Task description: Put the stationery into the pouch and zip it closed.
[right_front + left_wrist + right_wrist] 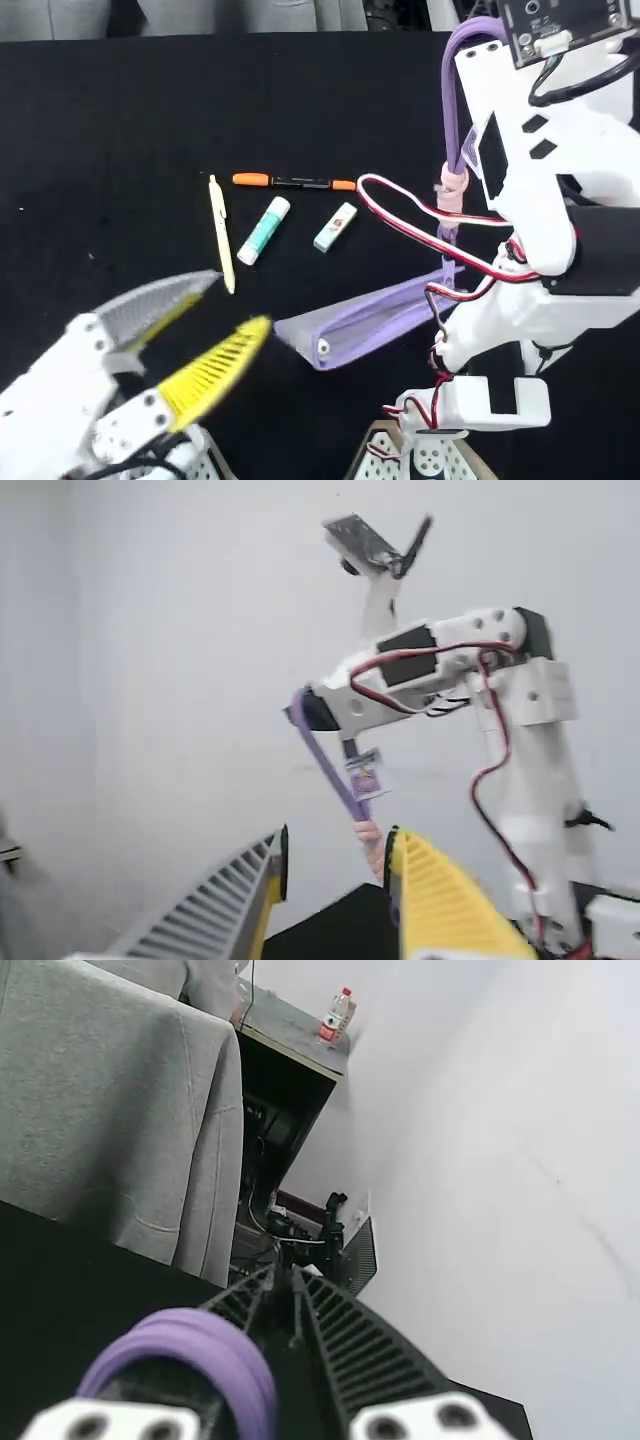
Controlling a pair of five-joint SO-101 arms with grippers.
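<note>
**High view:** Open room lies across the upper left of the black table (100, 150). The left gripper (240, 300) sits at lower left with its jaws partly open and holding nothing; the frame's bottom edge cuts off its arm. Just right of it the purple pouch (370, 318) lies on the table. Its right end tilts up on the strap (452, 120), which runs to the right arm (540, 200) at the frame's right. The pouch's inside cannot be made out. Above the pouch and apart from it lie a pen (221, 235), a glue stick (263, 231), an eraser (335, 227) and a marker (295, 182).

**Left wrist view:** The left gripper (338, 850) is partly open against a white wall. Beyond it, the strap (325, 760) hangs from the right arm (520, 730).

**Right wrist view:** The right gripper (292, 1285) has its jaws pressed together. The strap (190, 1345) arches across their base and appears caught there, its ends cut off at the bottom.
</note>
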